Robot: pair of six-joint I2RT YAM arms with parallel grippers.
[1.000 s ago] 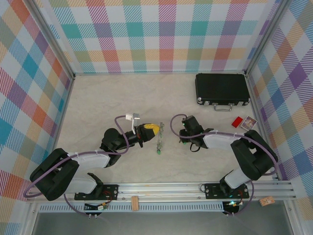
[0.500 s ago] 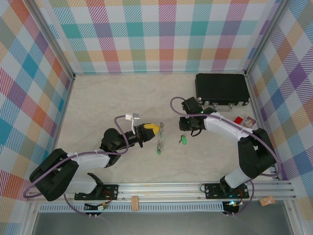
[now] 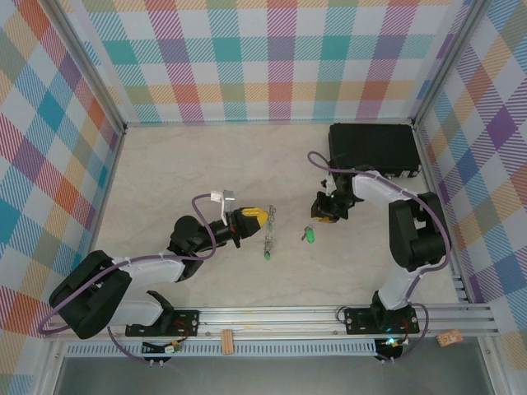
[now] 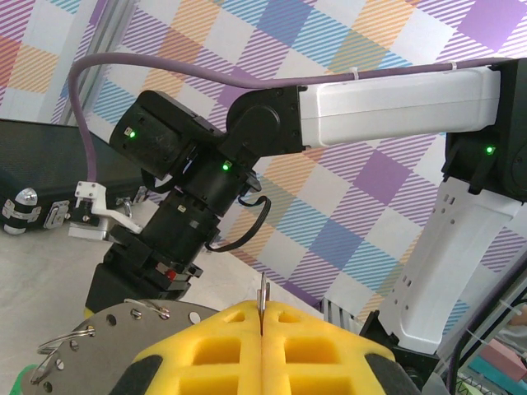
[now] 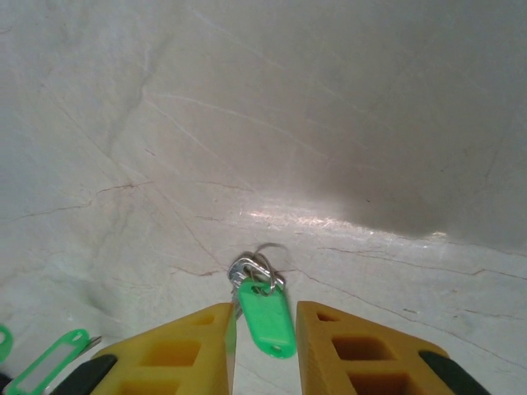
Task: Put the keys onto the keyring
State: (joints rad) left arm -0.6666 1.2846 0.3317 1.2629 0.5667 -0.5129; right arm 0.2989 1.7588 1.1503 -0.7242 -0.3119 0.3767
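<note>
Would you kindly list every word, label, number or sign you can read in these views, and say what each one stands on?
No text is readable anywhere.
key's green tag, right wrist view: face looks blank, no writing.
black case, top view: no label or brand legible.
small tan item by the front rail: too small to read.

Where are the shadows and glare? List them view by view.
Right wrist: a dark shadow on the table, upper right, a thin glare streak below it; the green-tagged key sharp. Left wrist: even light, the right arm crisp. Top external: evenly lit.
</note>
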